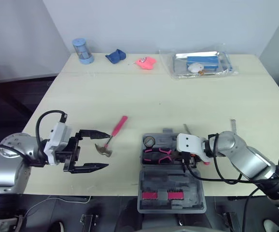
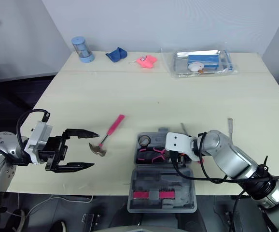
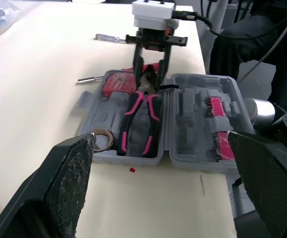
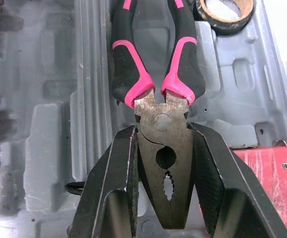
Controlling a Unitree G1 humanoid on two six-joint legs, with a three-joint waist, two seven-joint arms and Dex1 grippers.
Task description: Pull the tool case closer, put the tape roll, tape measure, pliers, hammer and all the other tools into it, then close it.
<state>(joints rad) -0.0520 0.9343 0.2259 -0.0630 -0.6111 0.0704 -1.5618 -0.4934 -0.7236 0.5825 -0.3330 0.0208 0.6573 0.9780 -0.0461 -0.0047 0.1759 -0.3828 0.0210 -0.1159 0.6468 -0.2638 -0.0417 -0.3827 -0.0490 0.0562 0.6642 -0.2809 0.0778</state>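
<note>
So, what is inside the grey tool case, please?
It holds pink-and-black pliers held by the right gripper, a brown tape roll, and a red tape measure partly covered by its fingers. Beneath the pliers is hidden.

Grey tool case [image 1: 149, 186], pink-and-black pliers [image 4: 162, 130], pink-handled hammer [image 1: 113, 135].

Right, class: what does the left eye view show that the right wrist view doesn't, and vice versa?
Left eye view: the pink-handled hammer on the table, the open left hand at its head. Right wrist view: the toothed nose of the pliers, close up. Both: the right hand shut on the pliers, the tape roll, the grey tool case.
</note>
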